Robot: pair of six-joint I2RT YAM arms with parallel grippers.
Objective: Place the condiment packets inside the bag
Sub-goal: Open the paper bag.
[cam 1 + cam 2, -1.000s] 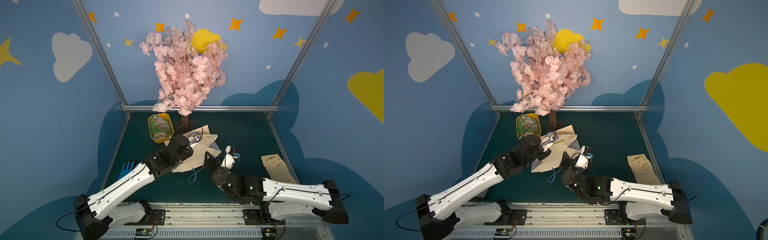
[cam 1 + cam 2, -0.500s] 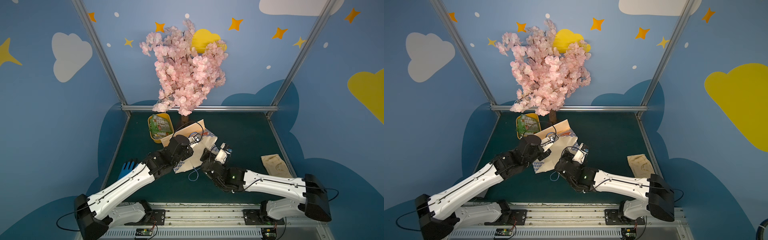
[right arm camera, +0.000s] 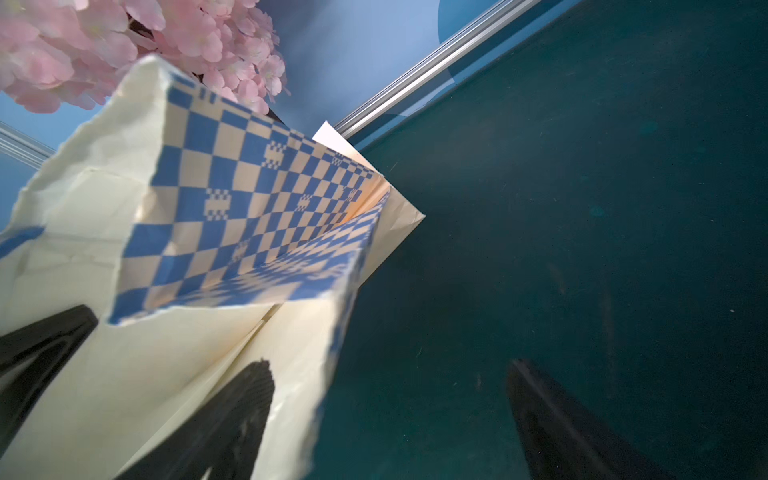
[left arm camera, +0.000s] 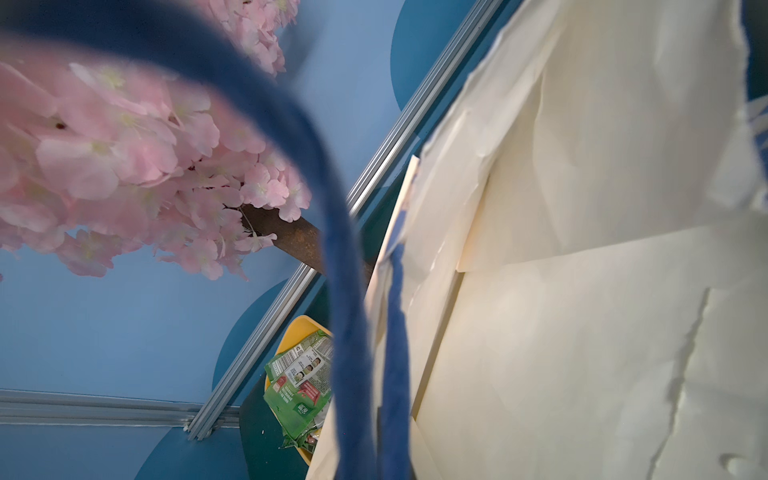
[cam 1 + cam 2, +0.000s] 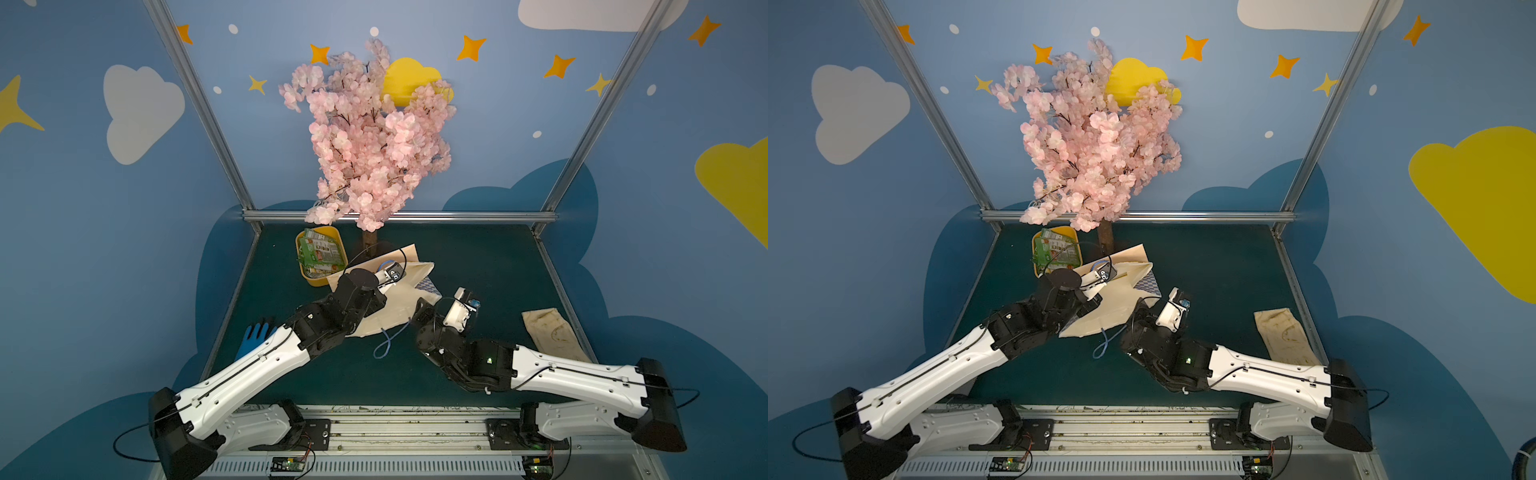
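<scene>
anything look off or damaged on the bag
Yes: the bag is crumpled, and its mouth edge looks ragged and torn in the right wrist view.

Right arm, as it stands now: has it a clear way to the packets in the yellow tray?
Probably not. The packets lie in the tray beyond the bag, and the bag and left arm stand between them and the open right tool. It might have to go around.
</scene>
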